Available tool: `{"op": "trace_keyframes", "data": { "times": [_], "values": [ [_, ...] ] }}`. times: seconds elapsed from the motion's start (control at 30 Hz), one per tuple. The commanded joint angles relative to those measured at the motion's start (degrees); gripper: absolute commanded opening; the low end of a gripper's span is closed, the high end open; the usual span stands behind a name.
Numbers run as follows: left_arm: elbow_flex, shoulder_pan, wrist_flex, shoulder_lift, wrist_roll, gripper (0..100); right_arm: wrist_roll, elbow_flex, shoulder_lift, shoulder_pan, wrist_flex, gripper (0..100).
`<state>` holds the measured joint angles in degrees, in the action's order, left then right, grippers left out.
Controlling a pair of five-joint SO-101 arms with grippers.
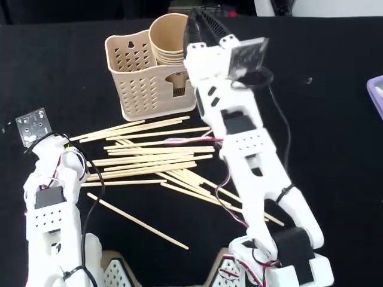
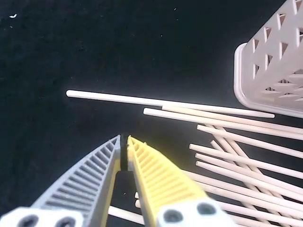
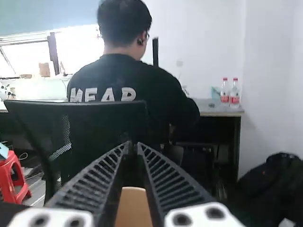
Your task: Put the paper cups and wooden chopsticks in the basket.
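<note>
Paper cups: sitting stacked in the basket
Chopsticks: lying scattered on the surface in front of the basket
Right gripper: closed just beside the cups' rim, above the basket
Left gripper: hanging with fingers pressed together, holding nothing, beside the chopstick ends

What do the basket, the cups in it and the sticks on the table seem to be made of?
Basket: probably moulded plastic, matte beige, judging by its even cut-out holes and rounded rim. Paper cups: thin brown paper, unglossy, with rolled rims nested together. Chopsticks: pale bare wood or perhaps bamboo, no varnish shine, slender and straight.
</note>
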<state>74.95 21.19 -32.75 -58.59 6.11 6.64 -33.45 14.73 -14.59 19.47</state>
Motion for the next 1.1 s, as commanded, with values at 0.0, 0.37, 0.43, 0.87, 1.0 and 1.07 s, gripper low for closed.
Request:
{"op": "trace_keyframes", "data": {
  "times": [0.0, 0.37, 0.43, 0.87, 1.0, 1.07],
  "values": [
    [-0.4, -0.4, -0.44, -0.97, 0.7, 3, 2.02, 4.53, 0.84, 0.7, -5.98, 1.1],
    [0.48, -0.75, -0.26, -1.23, -1.93, 3, 2.11, 6.29, 0.48, 6.51, -6.33, 1.1],
    [0.48, -0.75, -0.26, -1.23, -1.93, 3, 2.11, 7.52, 0.48, 5.98, -8.26, 1.1],
    [0.48, -0.75, -0.35, -1.23, -2.02, 3, -9.93, 6.2, 0.57, -4.13, -19.34, 1.1],
    [0.48, -0.66, -0.44, -1.23, -2.02, 3, -11.6, 6.2, 0.4, -5.36, -15.91, 1.1],
    [0.48, -0.66, -0.44, -1.23, -2.02, 3, -11.69, 6.2, 0.31, -5.98, -15.12, 1.1]
  ]
}}
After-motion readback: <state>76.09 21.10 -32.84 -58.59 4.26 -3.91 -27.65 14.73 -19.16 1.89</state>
